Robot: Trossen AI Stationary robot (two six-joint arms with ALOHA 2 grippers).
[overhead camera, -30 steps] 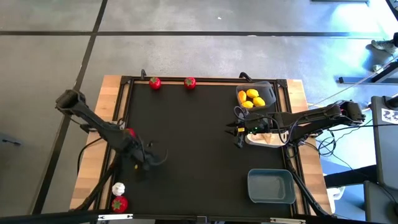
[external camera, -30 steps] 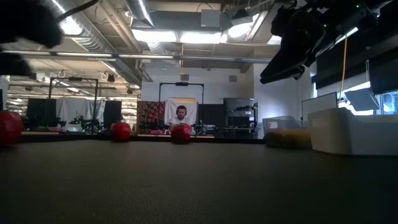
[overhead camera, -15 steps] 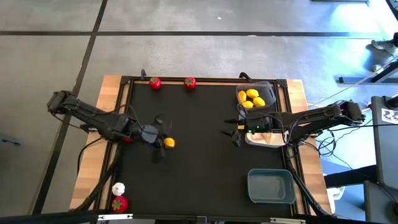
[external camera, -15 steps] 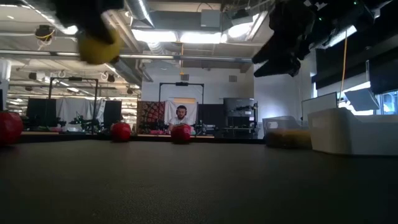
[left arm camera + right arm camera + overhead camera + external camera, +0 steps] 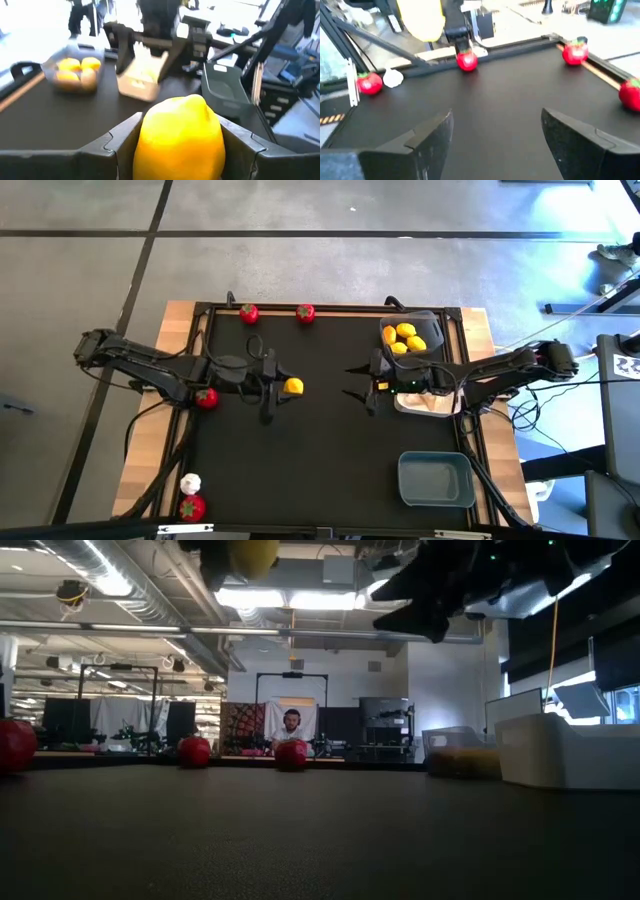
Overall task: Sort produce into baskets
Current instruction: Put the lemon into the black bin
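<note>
Here we see the left hand [image 5: 281,387] out over the middle of the black bench [image 5: 320,450], its two fingers closed on a yellow lemon [image 5: 293,386]; the lemon sits right between the fingertips, clear of the mat (in the low view it hangs high above the surface [image 5: 252,554]). In the left wrist view the lemon [image 5: 181,132] fills the gap between the dark fingers [image 5: 115,142].

Facing it, we find the right hand [image 5: 357,383] near the middle of the bench too, well apart from the lemon, its jaws spread and holding nothing [image 5: 492,135].

Behind the right hand stands the dark grey basket [image 5: 425,321] with several lemons in it [image 5: 405,337], and just beside that the white basket [image 5: 425,404], partly under the right arm. The blue-grey basket [image 5: 435,479] lies at the near right corner.

Two red fruits rest along the far edge [image 5: 249,313] [image 5: 305,311], another red fruit [image 5: 206,398] lies under the left arm, and at the near left corner we see a white bulb [image 5: 190,483] touching a fourth red fruit [image 5: 191,506]
</note>
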